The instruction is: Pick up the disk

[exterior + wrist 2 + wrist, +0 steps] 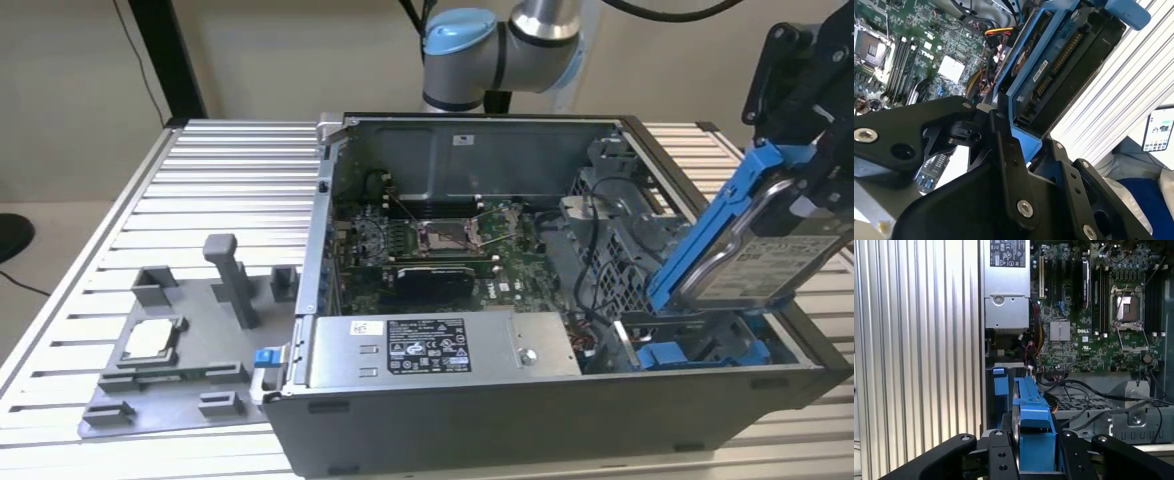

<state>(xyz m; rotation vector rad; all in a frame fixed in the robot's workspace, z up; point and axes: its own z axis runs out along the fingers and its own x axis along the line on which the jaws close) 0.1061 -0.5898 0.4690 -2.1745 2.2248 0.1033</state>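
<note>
Disk [754, 235] hangs tilted above the open computer case [534, 400], clamped in the claw [1035, 452]; lift straight, clearing cables.

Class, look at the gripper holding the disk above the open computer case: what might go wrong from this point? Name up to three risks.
1. The gripper clamps the disk only by its blue carrier rail; the tilted drive could slip and drop.
2. Its lower end hangs just above the drive bay, so it might catch on the bay's edge.
3. Loose cables lie close by and could snag.
</note>
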